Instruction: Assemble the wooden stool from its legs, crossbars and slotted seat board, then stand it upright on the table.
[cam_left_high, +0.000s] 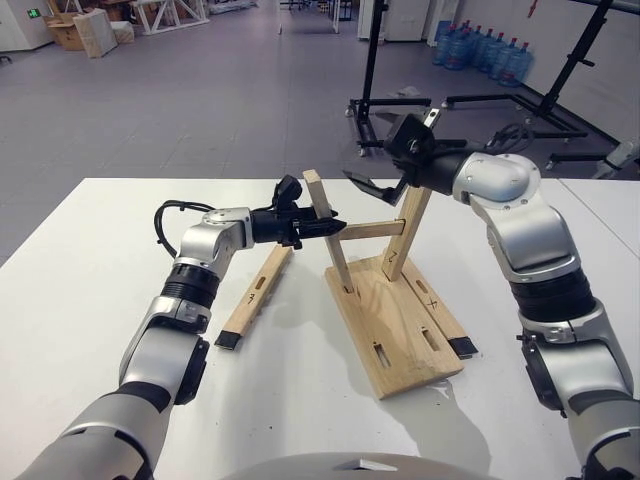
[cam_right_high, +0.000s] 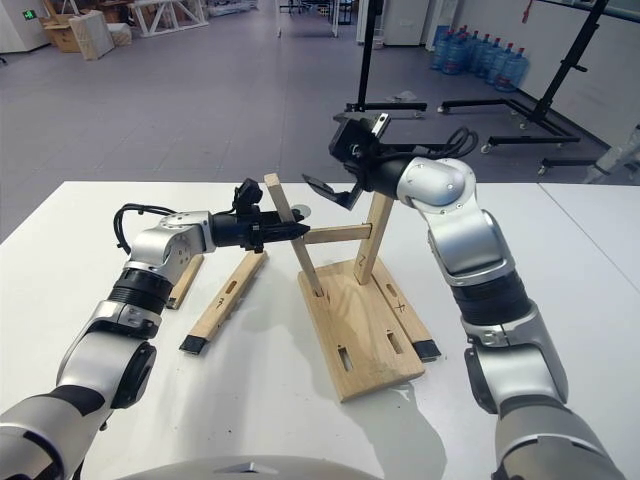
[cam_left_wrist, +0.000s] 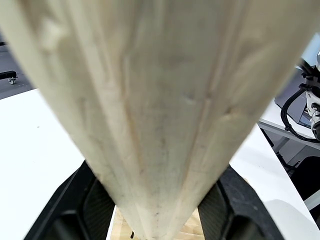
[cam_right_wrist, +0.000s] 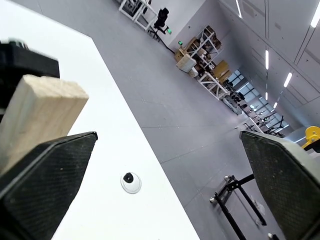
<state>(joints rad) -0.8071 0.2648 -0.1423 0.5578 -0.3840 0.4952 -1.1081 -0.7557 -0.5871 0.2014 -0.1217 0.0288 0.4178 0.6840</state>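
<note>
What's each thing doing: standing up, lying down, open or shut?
Left gripper: shut on left leg.
Right gripper: open, beside right leg top.
Left leg: standing tilted in seat board.
Right leg: standing in seat board.
Crossbar: joining both legs.
Seat board: flat on table.
Loose leg: flat on table.

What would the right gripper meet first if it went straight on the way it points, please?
Perhaps a wooden leg, otherwise nothing near: the right gripper, jaws open, faces bare table and floor beyond. The top of a wooden leg sits beside one jaw and might be grazed; depth is unclear.
</note>
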